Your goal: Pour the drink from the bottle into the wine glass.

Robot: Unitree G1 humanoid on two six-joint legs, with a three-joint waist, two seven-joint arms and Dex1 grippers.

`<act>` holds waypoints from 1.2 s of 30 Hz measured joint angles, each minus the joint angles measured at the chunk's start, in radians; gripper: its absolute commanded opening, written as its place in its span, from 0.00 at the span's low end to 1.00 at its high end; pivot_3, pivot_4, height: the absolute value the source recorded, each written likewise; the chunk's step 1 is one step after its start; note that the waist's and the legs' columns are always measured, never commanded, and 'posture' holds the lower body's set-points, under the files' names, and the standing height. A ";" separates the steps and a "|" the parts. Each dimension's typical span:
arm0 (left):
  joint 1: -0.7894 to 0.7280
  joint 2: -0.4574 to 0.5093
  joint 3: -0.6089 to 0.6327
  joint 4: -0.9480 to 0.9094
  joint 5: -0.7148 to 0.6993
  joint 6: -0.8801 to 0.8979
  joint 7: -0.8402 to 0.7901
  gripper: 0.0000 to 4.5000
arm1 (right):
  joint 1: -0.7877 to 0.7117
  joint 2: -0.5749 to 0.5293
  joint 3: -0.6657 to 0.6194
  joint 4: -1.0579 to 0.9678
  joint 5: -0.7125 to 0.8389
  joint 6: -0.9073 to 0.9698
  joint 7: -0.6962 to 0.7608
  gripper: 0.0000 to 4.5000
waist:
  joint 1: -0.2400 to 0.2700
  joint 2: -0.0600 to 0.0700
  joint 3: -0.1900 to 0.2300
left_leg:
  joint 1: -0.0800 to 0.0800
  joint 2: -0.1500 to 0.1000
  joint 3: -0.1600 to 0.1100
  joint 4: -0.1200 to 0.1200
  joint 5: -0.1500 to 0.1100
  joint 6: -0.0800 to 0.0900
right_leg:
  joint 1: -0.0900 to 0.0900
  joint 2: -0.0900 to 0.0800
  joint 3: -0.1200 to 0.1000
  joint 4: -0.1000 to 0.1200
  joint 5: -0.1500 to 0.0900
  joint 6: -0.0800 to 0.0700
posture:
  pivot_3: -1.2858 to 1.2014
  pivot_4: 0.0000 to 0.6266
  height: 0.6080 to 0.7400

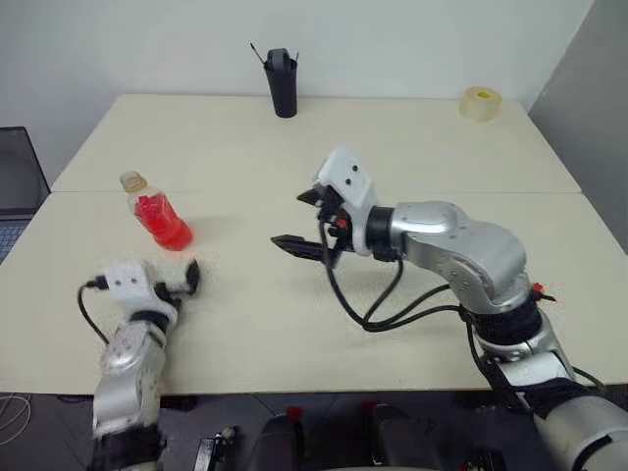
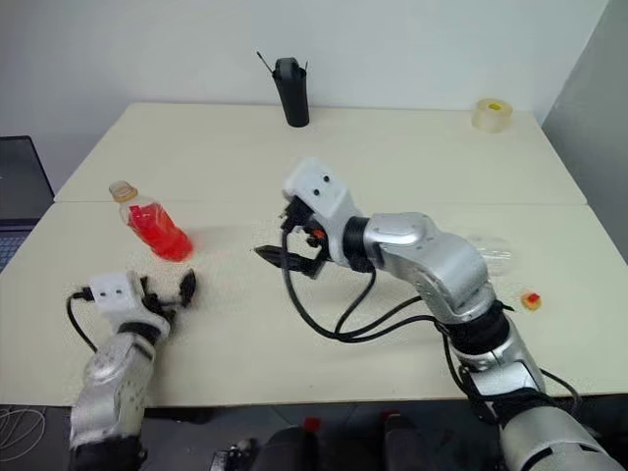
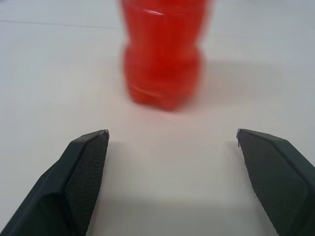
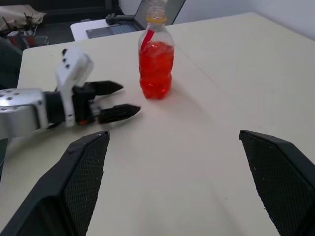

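Note:
The bottle (image 1: 157, 211) stands on the left of the table, clear plastic with a yellowish neck ring and no cap on it, about two thirds full of the red drink (image 3: 165, 54). My left gripper (image 1: 182, 283) lies low near the table's front edge, just short of the bottle, open and empty, and pointing at it. My right gripper (image 1: 299, 221) hovers over the middle of the table, open and empty, facing left toward the bottle (image 4: 156, 69). A clear colourless object (image 2: 488, 251) peeks out behind my right forearm; I cannot tell whether it is the wine glass.
A tall black cup (image 1: 283, 83) holding sticks stands at the back centre. A tape roll (image 1: 481, 103) lies at the back right. A small red and yellow piece (image 2: 531, 300) rests by my right elbow. A laptop (image 1: 15, 186) sits off the table's left side.

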 measured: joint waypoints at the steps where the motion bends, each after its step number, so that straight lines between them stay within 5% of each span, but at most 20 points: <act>1: 0.056 0.016 -0.020 -0.055 -0.016 0.011 -0.050 0.99 | 0.012 -0.007 -0.021 -0.006 0.007 0.020 -0.002 1.00 | 0.001 0.000 0.000 | 0.000 0.000 0.000 0.000 0.000 0.000 | 0.000 0.000 0.000 -0.001 0.000 -0.001 | 0.52 0.24 1.00; 6: 0.159 0.160 -0.088 -0.271 -0.069 0.076 -0.240 0.99 | 0.109 -0.060 -0.144 -0.102 0.105 0.141 0.001 1.00 | 0.019 0.000 0.000 | 0.001 0.000 -0.003 0.000 0.000 0.001 | 0.002 0.002 -0.003 0.000 -0.001 -0.002 | 0.52 0.24 1.00; 13: -0.167 0.255 -0.261 -0.324 -0.078 0.144 -0.391 0.99 | 0.358 0.030 -0.416 -0.206 0.206 0.202 -0.127 1.00 | 0.018 0.001 0.000 | 0.007 -0.001 -0.001 -0.002 -0.001 0.001 | 0.012 0.007 -0.003 -0.010 -0.001 -0.001 | 0.52 0.24 1.00; 21: -0.326 0.234 -0.410 -0.294 -0.050 0.137 -0.501 0.99 | 0.494 0.471 -0.789 -0.320 0.372 0.387 -0.514 1.00 | 0.014 0.005 0.001 | 0.011 0.001 -0.001 -0.003 0.000 0.001 | 0.012 0.010 0.000 -0.004 -0.002 -0.003 | 0.52 0.24 1.00; 25: -0.367 0.250 -0.414 -0.262 -0.041 0.117 -0.555 0.99 | 0.522 0.470 -0.931 -0.311 0.586 0.312 -0.802 1.00 | 0.020 0.005 0.001 | 0.012 0.000 -0.001 -0.003 0.000 0.001 | 0.014 0.009 -0.001 -0.006 -0.002 -0.002 | 0.52 0.24 1.00; 29: -0.403 0.245 -0.418 -0.230 -0.039 0.117 -0.587 0.99 | 0.528 0.466 -0.957 -0.191 0.844 0.111 -1.077 1.00 | 0.016 0.005 0.002 | 0.012 -0.001 0.000 -0.004 -0.001 0.001 | 0.014 0.010 0.000 -0.006 -0.002 -0.002 | 0.52 0.24 1.00; 36: -0.429 0.221 -0.419 -0.186 -0.038 0.120 -0.599 0.99 | 0.537 0.463 -0.857 -0.063 1.101 -0.171 -1.309 1.00 | 0.007 0.005 0.002 | 0.013 0.000 0.000 -0.004 -0.001 0.001 | 0.014 0.011 0.001 -0.006 -0.002 -0.002 | 0.52 0.24 1.00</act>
